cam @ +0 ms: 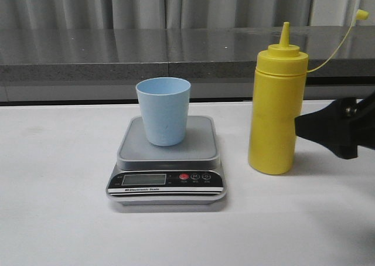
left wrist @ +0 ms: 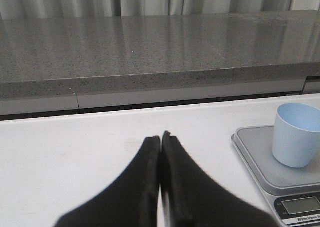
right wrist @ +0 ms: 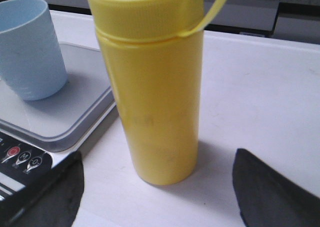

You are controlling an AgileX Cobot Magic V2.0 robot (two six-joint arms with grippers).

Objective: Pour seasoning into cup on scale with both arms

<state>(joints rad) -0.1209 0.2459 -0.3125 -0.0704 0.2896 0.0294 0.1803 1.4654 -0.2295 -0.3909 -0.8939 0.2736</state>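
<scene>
On white table (cam: 58, 178) before grey counter (cam: 117, 49), left gripper (left wrist: 160, 139) pressed together, right gripper (right wrist: 157, 187) spread.

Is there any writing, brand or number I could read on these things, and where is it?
"Electronic Scale": white strip on the scale front panel, small, only roughly legible.
LCD display: no digits readable.
Button symbols: too small.
Seasoning bottle: faint embossed marks, unreadable.
Cup: none.
</scene>
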